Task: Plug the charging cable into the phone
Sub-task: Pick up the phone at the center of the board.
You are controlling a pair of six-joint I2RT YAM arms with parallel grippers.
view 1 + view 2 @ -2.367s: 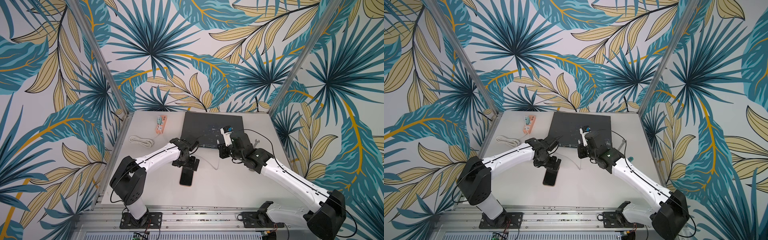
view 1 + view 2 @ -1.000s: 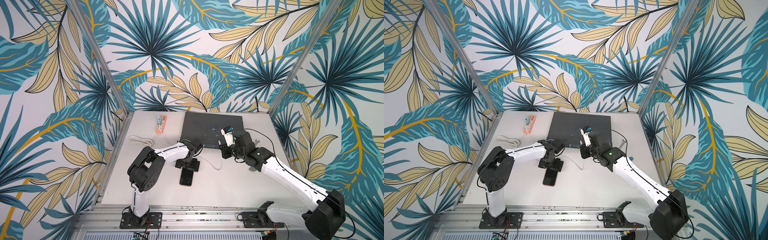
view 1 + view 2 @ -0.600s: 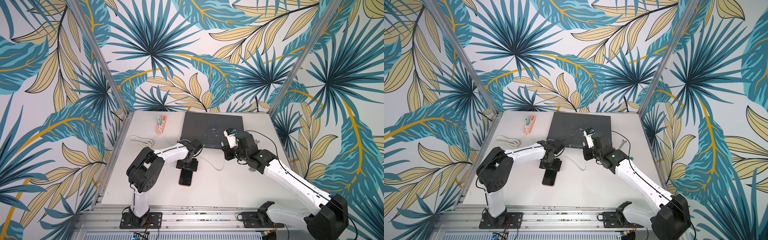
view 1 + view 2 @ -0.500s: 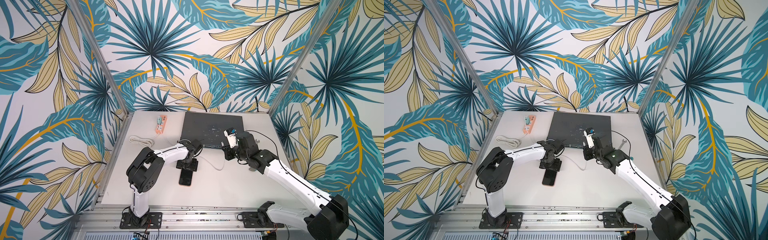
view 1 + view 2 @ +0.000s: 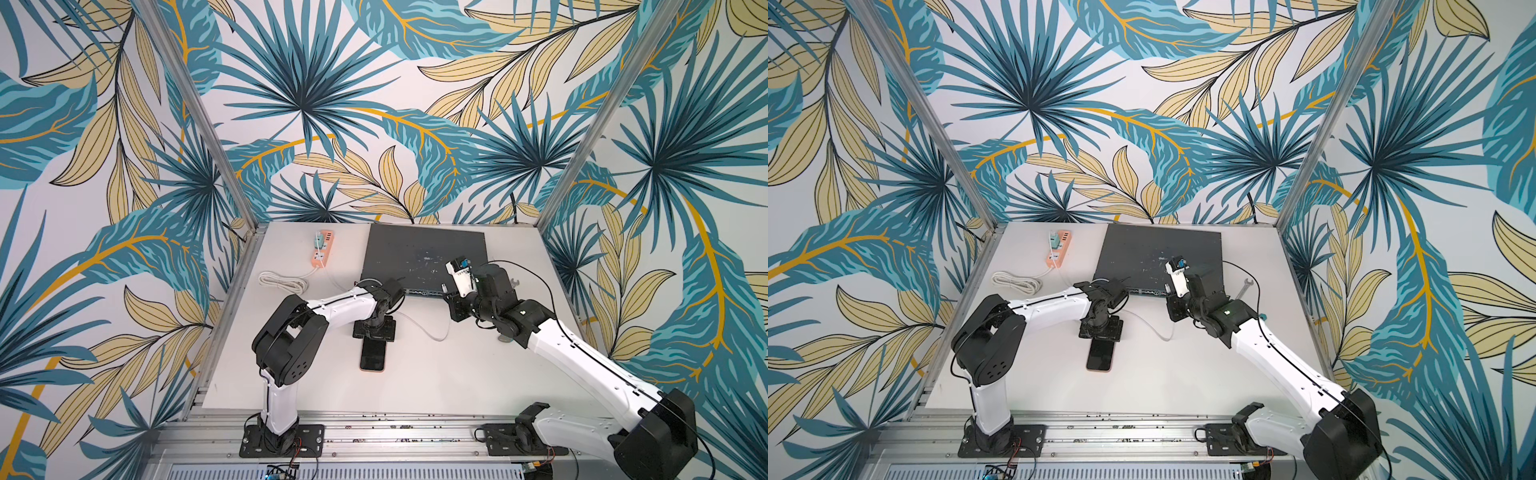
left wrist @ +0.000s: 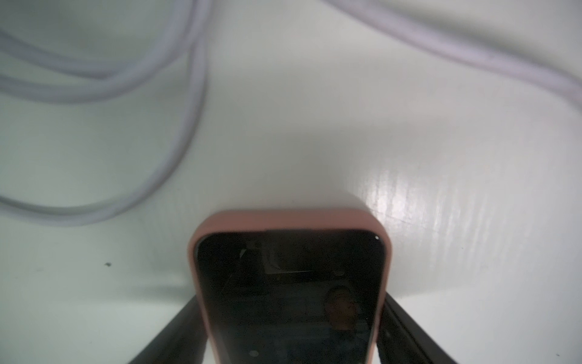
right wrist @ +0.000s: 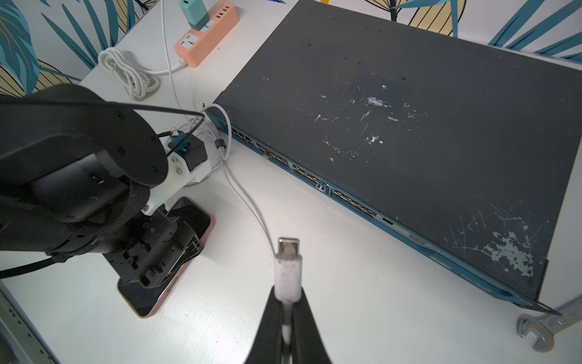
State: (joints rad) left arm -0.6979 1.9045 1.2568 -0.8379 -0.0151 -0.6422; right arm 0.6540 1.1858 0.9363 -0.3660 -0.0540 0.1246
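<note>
The phone (image 5: 372,357) (image 5: 1100,356) lies flat on the white table, black screen up, in a pinkish case. My left gripper (image 5: 374,330) (image 5: 1101,328) stands over its far end; in the left wrist view its black fingers (image 6: 189,318) press against both long sides of the phone (image 6: 289,283). My right gripper (image 7: 288,296) is shut on the white plug of the charging cable (image 7: 248,205), silver tip (image 7: 288,247) pointing away, held above the table right of the phone. The right gripper (image 5: 451,322) hovers before the dark box. The cable loops back behind the left wrist.
A large dark grey network switch (image 5: 424,253) (image 7: 409,110) fills the back middle. An orange power strip (image 5: 322,251) with a teal charger and a coiled white cord (image 5: 282,280) sit at the back left. A metal wrench (image 7: 548,324) lies at the switch's right corner.
The left jaws have narrowed onto the phone's sides. The right gripper has shifted a little to the right with the cable plug still in it.
</note>
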